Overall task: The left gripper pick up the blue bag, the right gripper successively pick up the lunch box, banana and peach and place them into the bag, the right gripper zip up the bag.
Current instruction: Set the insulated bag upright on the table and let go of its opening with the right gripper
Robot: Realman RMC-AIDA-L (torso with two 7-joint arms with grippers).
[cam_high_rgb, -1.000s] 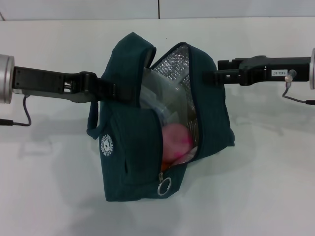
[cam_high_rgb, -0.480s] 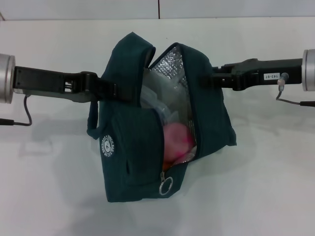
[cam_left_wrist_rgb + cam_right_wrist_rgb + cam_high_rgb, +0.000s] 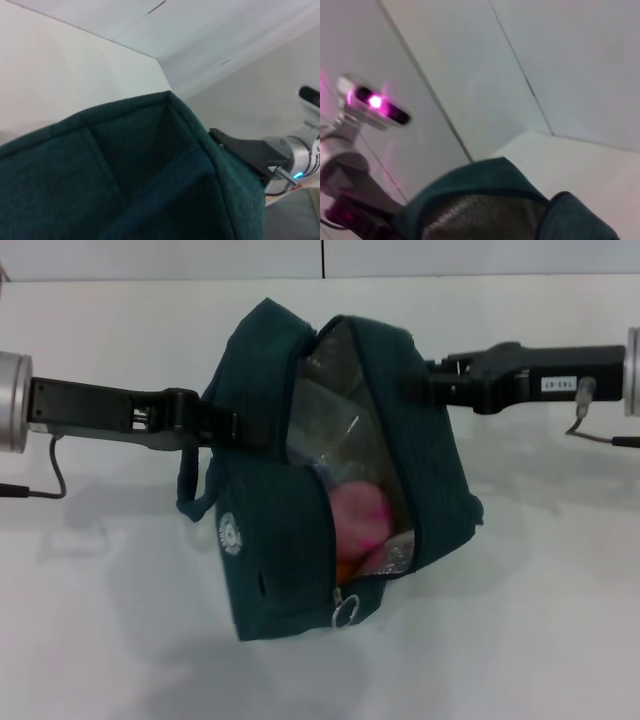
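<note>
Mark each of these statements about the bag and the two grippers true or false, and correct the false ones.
1. The bag is zipped fully shut. False: its front gapes open.
2. The peach is inside the bag. True.
3. The left gripper is at the bag's upper left side. True.
4. The right gripper hangs far from the bag. False: it meets the bag's upper right edge.
5. The zipper pull ring sits at the top. False: it hangs near the bottom.

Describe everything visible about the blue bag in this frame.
The bag is dark teal fabric with a silvery lining, a round white logo and a ring zip pull low on its front. It hangs tilted above the table, front unzipped, a peach showing inside. The left gripper meets its left side, the right gripper its upper right edge.
</note>
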